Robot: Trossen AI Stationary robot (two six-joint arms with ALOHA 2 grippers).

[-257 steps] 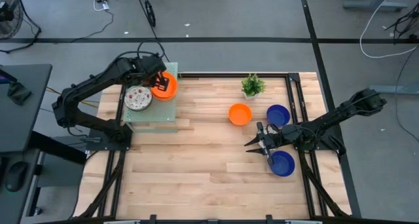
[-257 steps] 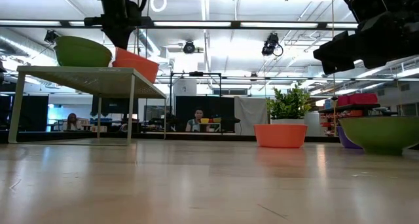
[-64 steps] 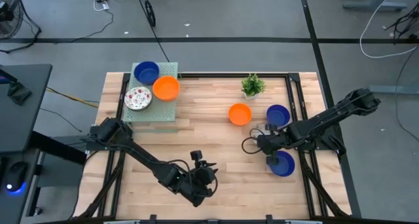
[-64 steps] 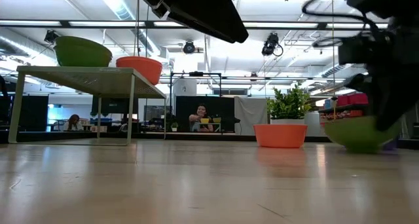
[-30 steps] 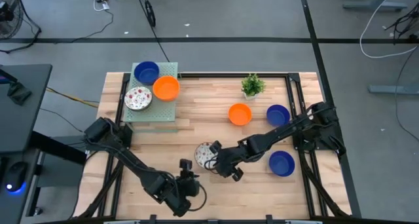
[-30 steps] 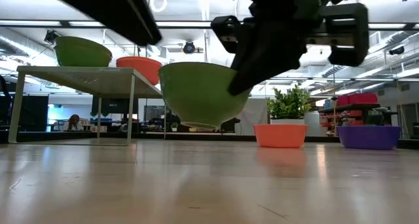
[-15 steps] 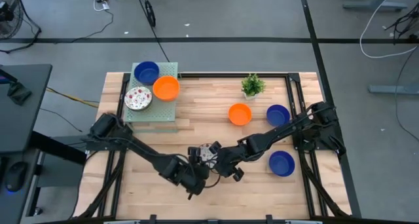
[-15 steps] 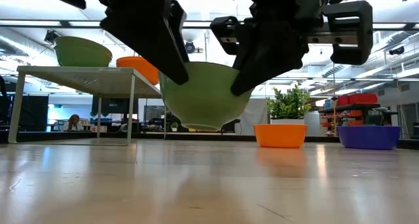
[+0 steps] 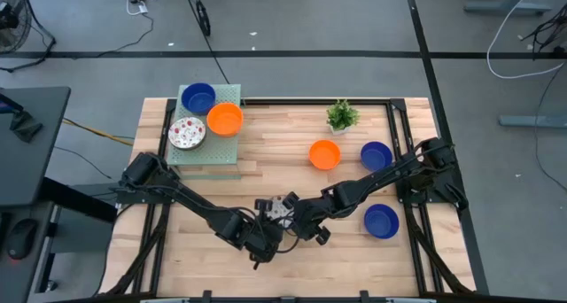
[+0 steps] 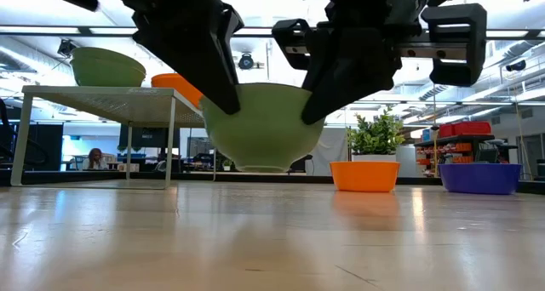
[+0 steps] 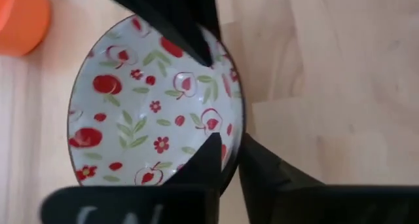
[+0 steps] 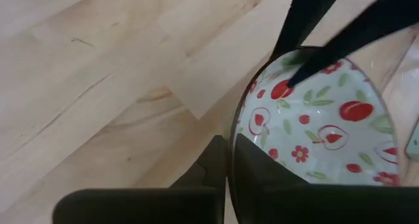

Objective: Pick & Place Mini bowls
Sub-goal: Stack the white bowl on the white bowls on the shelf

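Note:
A mini bowl, white inside with red apples and green outside [image 10: 260, 125], hangs above the middle of the table, near its front; it also shows in the high view [image 9: 282, 205]. My left gripper [image 9: 266, 218] is shut on the bowl's left side, and my right gripper [image 9: 299, 218] is shut on its right side. In the left wrist view the bowl [image 11: 150, 112] lies left of the middle, and in the right wrist view it [image 12: 314, 132] lies beyond my fingers. My left gripper pinches the bowl's rim [image 11: 234, 145], one finger [image 11: 209, 155] inside the bowl and one [image 11: 265, 175] outside. It comes slanting down from above on the table's left side. The bowl is upright and clear of the table. My right gripper pinches the opposite rim [image 12: 230, 142], one finger [image 12: 258, 168] inside the bowl and one [image 12: 213, 162] outside. It comes slanting down from above on the table's right side. The bowl hangs upright, lifted clear.
A raised shelf [image 9: 208, 152] at the far left holds a blue bowl [image 9: 198, 98], an orange bowl [image 9: 225, 120] and a patterned bowl [image 9: 187, 133]. On the table's right stand an orange bowl [image 9: 325, 154], two blue bowls [image 9: 376, 156] [image 9: 382, 221] and a potted plant [image 9: 342, 116].
My left gripper has gone from the raised shelf down and toward the near edge to the patterned bowl, and now stands on its left rim. My right gripper has moved left and down from near the blue bowls to grip the bowl.

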